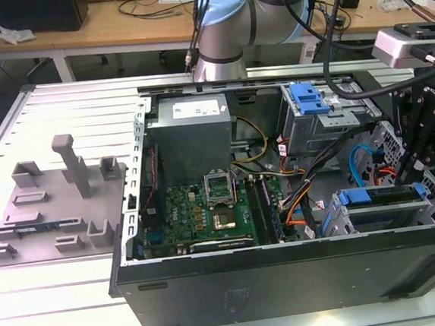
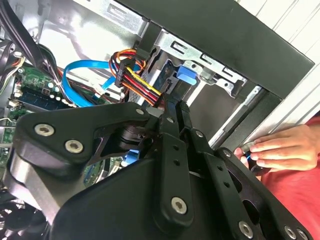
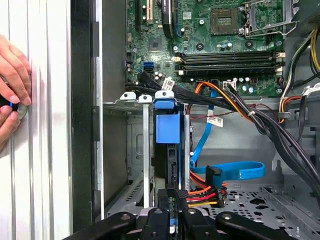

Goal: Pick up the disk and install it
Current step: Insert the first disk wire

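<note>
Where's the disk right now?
The disk stands on edge in the drive cage inside the case, directly ahead of the gripper in the first wrist view, beside the blue cable.

Looking down from high and back in the exterior view at the whole open computer case (image 1: 288, 275), peering close along the gripper (image 3: 170, 210) in both wrist views, sharing the drive cage (image 3: 145, 145).

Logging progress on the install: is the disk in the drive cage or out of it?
In: the disk stands in a slot of the silver cage, blue carrier showing. Fully seated: cannot tell.
</note>
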